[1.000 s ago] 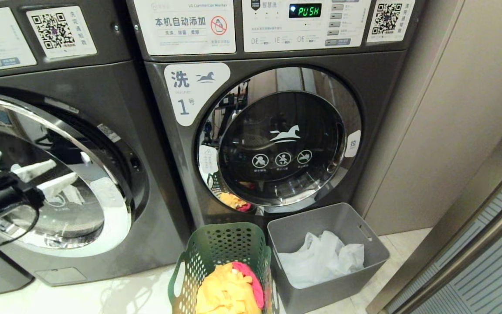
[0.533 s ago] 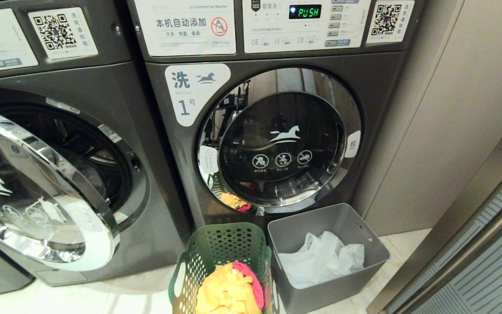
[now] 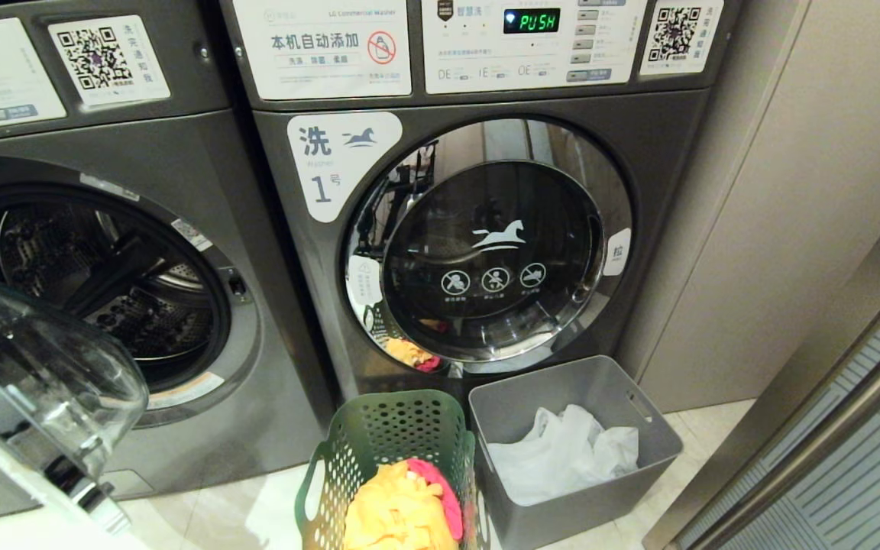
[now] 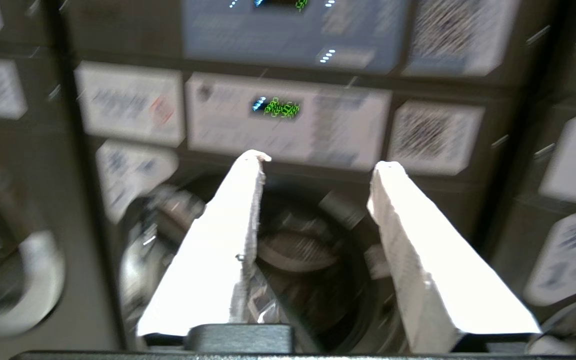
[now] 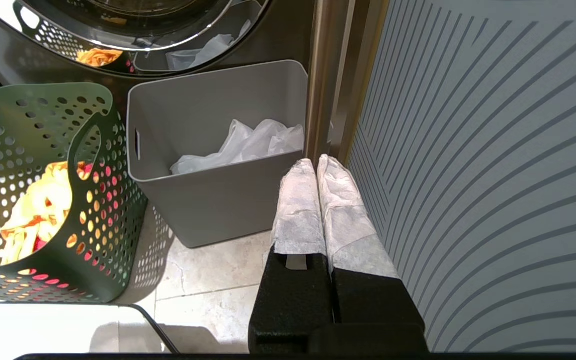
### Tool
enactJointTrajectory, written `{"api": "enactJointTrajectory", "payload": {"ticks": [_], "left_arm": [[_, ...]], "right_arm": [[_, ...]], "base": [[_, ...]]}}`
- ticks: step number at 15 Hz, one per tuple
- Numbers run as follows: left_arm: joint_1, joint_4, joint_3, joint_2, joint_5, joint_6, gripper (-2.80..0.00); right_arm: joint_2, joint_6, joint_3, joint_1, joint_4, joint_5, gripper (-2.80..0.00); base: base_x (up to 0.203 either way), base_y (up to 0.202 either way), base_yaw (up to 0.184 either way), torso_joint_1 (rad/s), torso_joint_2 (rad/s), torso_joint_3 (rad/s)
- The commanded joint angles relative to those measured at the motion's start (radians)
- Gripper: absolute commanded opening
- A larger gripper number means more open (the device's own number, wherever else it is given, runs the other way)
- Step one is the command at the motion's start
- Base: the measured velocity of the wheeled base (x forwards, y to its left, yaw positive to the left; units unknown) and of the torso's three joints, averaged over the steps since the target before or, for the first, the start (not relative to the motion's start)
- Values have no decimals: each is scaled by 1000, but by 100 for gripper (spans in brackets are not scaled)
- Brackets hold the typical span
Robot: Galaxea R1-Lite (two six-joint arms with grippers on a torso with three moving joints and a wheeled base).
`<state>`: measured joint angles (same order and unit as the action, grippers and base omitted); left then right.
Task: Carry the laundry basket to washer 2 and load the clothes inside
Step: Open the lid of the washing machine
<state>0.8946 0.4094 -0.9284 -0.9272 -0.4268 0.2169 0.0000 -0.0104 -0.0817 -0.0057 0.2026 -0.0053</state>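
Fingers (image 4: pixel 398 200) parted before a washer (image 3: pixel 486 229) reading "PUSH"

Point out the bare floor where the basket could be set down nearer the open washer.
Bare tile lies in front of the open washer, between its swung-out door and the laundry basket. More bare tile sits before the grey bin in the right wrist view. It is crowded under washer 1: basket and bin stand side by side, the bin close to the metal post.
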Motion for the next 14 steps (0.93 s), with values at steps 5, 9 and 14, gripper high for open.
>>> {"api": "enactJointTrajectory", "payload": {"ticks": [5, 9, 14], "left_arm": [[-373, -832, -248, -163, 435, -358, -280], [-489, -964, -256, -319, 989, -270, -280], [-468, -972, -292, -480, 1340, -66, -280]], "right_arm": [[0, 0, 0, 1, 1, -1, -280], [0, 0, 0, 0, 1, -1, -280], [0, 0, 0, 0, 1, 1, -280]], "base": [[0, 0, 0, 0, 0, 0], [0, 0, 0, 0, 0, 0], [0, 0, 0, 0, 0, 0]]}}
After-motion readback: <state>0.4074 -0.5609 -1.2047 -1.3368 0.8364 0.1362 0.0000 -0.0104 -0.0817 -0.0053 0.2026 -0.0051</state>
